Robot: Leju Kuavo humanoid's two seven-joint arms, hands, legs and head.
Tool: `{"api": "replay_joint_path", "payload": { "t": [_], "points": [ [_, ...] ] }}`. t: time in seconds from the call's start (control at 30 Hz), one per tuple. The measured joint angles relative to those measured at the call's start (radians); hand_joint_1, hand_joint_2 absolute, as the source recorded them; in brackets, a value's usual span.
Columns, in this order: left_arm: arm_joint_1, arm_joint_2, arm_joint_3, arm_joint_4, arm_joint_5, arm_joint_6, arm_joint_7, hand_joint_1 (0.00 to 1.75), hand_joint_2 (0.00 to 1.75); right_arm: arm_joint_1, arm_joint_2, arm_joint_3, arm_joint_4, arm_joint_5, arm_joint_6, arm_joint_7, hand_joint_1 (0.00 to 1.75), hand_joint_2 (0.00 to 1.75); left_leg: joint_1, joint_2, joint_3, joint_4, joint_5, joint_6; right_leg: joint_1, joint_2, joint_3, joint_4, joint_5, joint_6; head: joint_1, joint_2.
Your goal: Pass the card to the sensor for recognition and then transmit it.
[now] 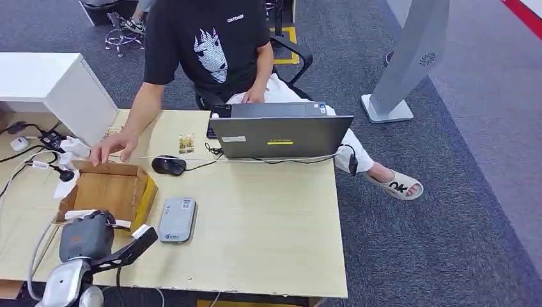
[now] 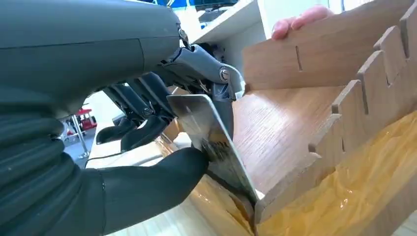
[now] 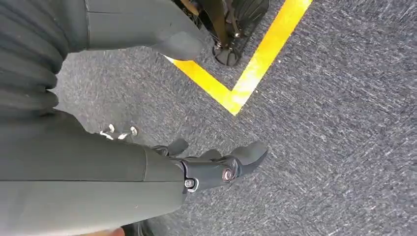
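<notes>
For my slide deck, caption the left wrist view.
Left hand pinches the card at the wooden box's edge.

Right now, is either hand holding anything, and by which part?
The left hand pinches the card between thumb and fingers, across its middle, at the wooden box. The right hand hangs above the carpet and holds nothing.

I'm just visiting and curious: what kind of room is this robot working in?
Probably an office or lab workspace: a person sits on an office chair behind a laptop on a wooden desk, with grey carpet underfoot.
</notes>
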Motion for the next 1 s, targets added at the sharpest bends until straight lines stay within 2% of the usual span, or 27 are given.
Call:
{"api": "replay_joint_path", "payload": {
  "t": [0.13, 0.37, 0.7, 0.77, 0.87, 0.93, 1.0],
  "points": [
    [-0.018, -0.002, 0.0, -0.053, 0.01, 0.036, 0.0, 1.75, 1.75, 0.0, 0.0, 0.0, 0.0, 0.005, -0.002, -0.008, 0.0, 1.75, 0.0, 0.0, 0.0, 0.0, 0.0, 0.0, 0.0, -0.001, 0.0, 0.0, 0.0, 0.0, 0.0, 0.0],
    [-0.118, -0.002, 0.003, -0.197, 0.006, 0.011, -0.001, 1.75, 1.75, 0.0, 0.0, 0.002, 0.0, 0.026, 0.0, -0.019, 0.0, 1.75, 0.0, 0.0, 0.0, 0.0, 0.0, 0.0, 0.0, -0.001, 0.001, 0.0, 0.001, 0.0, 0.0, 0.0],
    [-0.169, 0.001, 0.003, -0.246, -0.017, 0.01, 0.002, 1.75, 1.75, -0.001, 0.0, 0.011, 0.0, 0.036, 0.002, -0.019, 0.0, 1.75, 0.0, -0.001, 0.0, 0.0, 0.0, 0.0, 0.0, -0.001, 0.001, 0.0, 0.0, 0.0, 0.0, 0.0],
    [-0.184, 0.012, 0.002, -0.246, -0.027, 0.011, 0.037, 1.75, 1.75, -0.002, 0.0, 0.012, 0.0, 0.039, 0.002, -0.019, 0.0, 1.75, 0.0, 0.0, 0.0, 0.0, 0.0, 0.0, 0.0, 0.0, 0.0, 0.0, 0.0, 0.0, 0.001, 0.0],
    [-0.213, 0.075, -0.009, -0.246, -0.03, 0.01, 0.147, 1.75, 1.75, -0.003, 0.0, 0.014, 0.0, 0.049, 0.003, -0.019, 0.0, 1.75, 0.001, 0.002, 0.001, 0.0, 0.0, 0.0, 0.001, 0.001, 0.0, 0.0, 0.001, -0.001, 0.0, 0.0],
    [-0.224, 0.095, -0.01, -0.246, -0.031, 0.009, 0.157, 1.75, 1.75, -0.004, 0.0, 0.014, 0.0, 0.05, 0.003, -0.019, 0.0, 1.75, 0.001, 0.001, 0.001, 0.0, 0.001, 0.0, 0.001, 0.0, 0.0, 0.0, 0.001, -0.001, 0.0, 0.0],
    [-0.224, 0.095, -0.01, -0.246, -0.031, 0.009, 0.157, 1.75, 1.75, -0.004, 0.0, 0.014, 0.0, 0.05, 0.003, -0.019, 0.0, 1.75, 0.001, 0.001, 0.001, 0.0, 0.001, 0.0, 0.001, 0.0, 0.0, 0.0, 0.001, -0.001, 0.0, 0.0]
  ]
}}
